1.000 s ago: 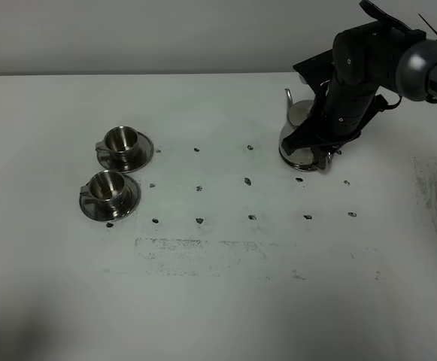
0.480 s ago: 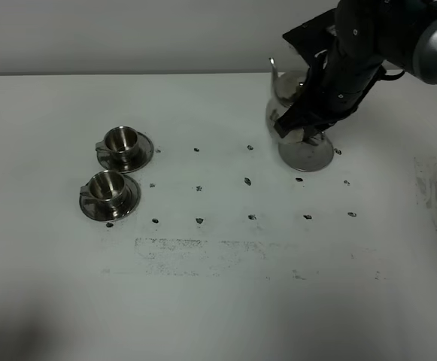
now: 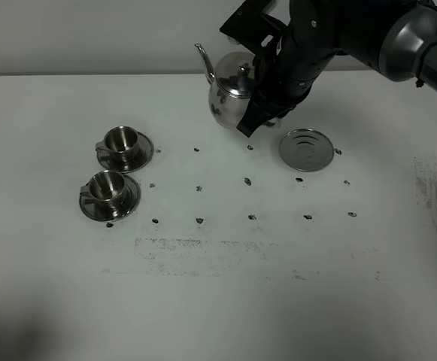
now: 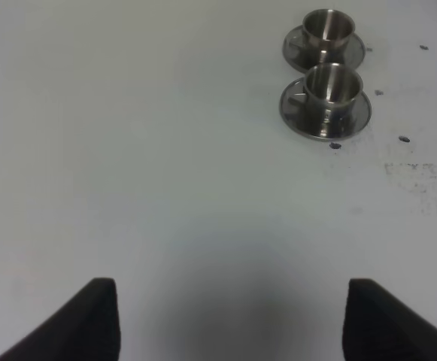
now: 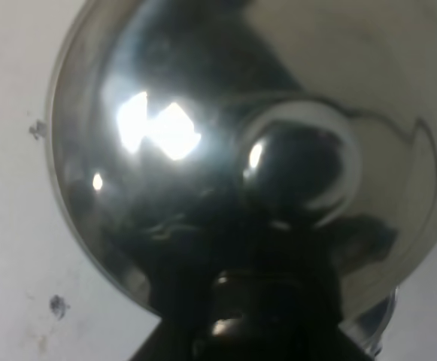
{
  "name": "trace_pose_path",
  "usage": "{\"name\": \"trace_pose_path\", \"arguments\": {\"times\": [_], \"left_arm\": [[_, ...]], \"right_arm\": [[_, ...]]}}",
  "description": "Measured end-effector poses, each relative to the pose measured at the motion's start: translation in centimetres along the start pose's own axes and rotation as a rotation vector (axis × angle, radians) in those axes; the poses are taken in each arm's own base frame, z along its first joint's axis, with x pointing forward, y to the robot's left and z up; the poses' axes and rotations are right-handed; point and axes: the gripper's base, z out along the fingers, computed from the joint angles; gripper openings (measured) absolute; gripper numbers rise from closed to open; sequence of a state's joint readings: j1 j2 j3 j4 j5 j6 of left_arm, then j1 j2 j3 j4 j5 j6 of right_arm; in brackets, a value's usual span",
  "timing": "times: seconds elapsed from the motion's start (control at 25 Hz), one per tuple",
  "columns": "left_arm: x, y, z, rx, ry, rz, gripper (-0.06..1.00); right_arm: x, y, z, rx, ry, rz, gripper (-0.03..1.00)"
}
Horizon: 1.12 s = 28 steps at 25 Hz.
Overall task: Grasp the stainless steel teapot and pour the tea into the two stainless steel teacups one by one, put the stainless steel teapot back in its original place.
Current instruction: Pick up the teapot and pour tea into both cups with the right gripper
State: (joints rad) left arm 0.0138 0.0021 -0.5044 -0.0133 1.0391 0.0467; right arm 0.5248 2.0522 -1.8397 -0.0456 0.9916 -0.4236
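The stainless steel teapot [image 3: 229, 98] is clamped in the right gripper [image 3: 262, 113], a saucer [image 3: 306, 149] near it; the left gripper [image 4: 229, 323] is spread apart.

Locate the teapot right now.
In the exterior high view the teapot hangs in the right gripper near top centre, just left of the bare round saucer.

One stainless steel teapot [image 3: 229, 101] is in view. There are two stainless steel teacups, the far teacup [image 3: 120, 140] and the near teacup [image 3: 107, 186]. Round steel saucers number three: a far saucer [image 3: 147, 150] and a near saucer [image 3: 130, 204], one under each teacup, plus one bare saucer [image 3: 306, 150]. There is one table [image 3: 218, 301].
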Motion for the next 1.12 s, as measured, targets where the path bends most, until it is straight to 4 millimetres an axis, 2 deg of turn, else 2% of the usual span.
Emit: {"name": "trace_pose_path", "arguments": {"times": [0.24, 0.52, 0.92, 1.12], "left_arm": [[0.0, 0.0, 0.0, 0.0, 0.0, 0.0, 0.61], [0.0, 0.0, 0.0, 0.0, 0.0, 0.0, 0.61], [0.0, 0.0, 0.0, 0.0, 0.0, 0.0, 0.61], [0.0, 0.0, 0.0, 0.0, 0.0, 0.0, 0.61]], "right_arm": [[-1.6, 0.3, -0.1, 0.002, -0.016, -0.106, 0.2], [-3.8, 0.8, 0.9, -0.019, -0.024, -0.243, 0.2], [-5.7, 2.1, 4.1, -0.002, -0.024, -0.528, 0.2], [-6.3, 2.4, 4.8, 0.058, -0.039, -0.626, 0.2]]}}
